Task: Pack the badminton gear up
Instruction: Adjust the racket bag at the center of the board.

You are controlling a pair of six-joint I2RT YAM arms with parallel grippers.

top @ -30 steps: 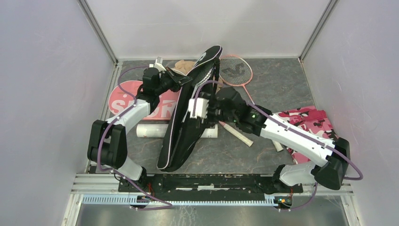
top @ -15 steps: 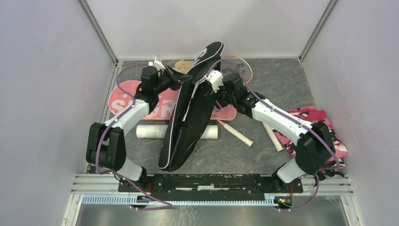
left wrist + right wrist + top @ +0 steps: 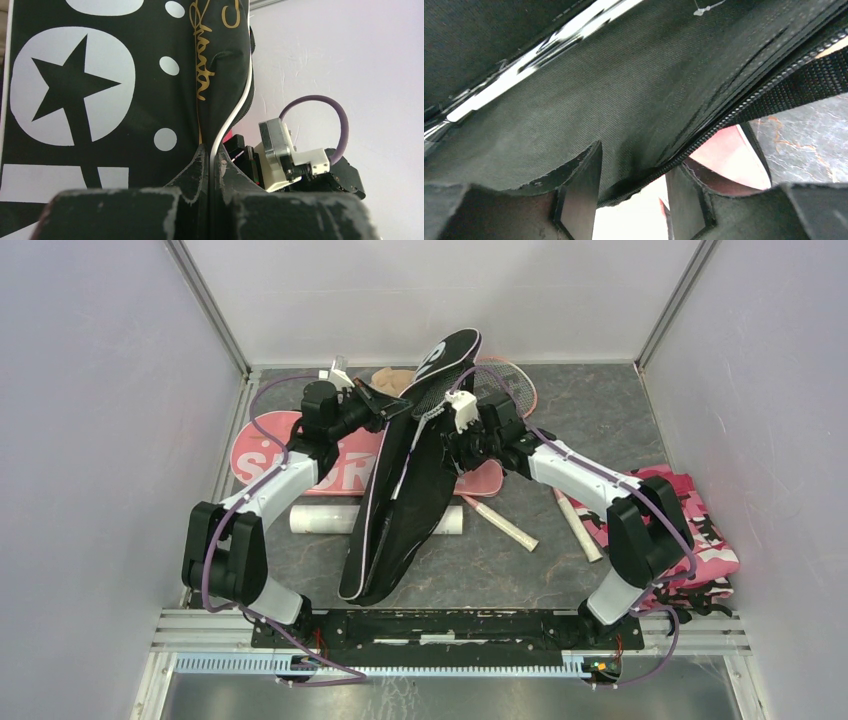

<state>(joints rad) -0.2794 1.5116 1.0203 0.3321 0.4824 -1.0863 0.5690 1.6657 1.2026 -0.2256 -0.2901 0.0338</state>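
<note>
A long black cover [image 3: 400,490] lies slanted across the table, with its top end raised. My left gripper [image 3: 383,403] is shut on that cover's white-piped edge [image 3: 235,107]; in the left wrist view the jaws of the left gripper [image 3: 212,152] pinch the piping. On the cover's right side, my right gripper [image 3: 447,443] is open. The right wrist view shows the black zipper edge [image 3: 724,117] hanging between the spread fingers of the right gripper [image 3: 634,185]. Under the black cover lie a pink cover [image 3: 290,455] printed "SPORT" and a white tube [image 3: 318,519]. A pink-framed racket [image 3: 518,390] lies behind.
Two pale racket handles [image 3: 505,526] [image 3: 577,530] lie right of the black cover. A pink camouflage cloth [image 3: 695,525] is bunched at the right wall and a tan cloth [image 3: 388,375] at the back. White walls enclose the grey table [image 3: 590,410].
My right arm has lowered and turned its gripper at the black cover's upper right edge. Its jaws have narrowed around the zipper edge. The left gripper has kept its hold.
</note>
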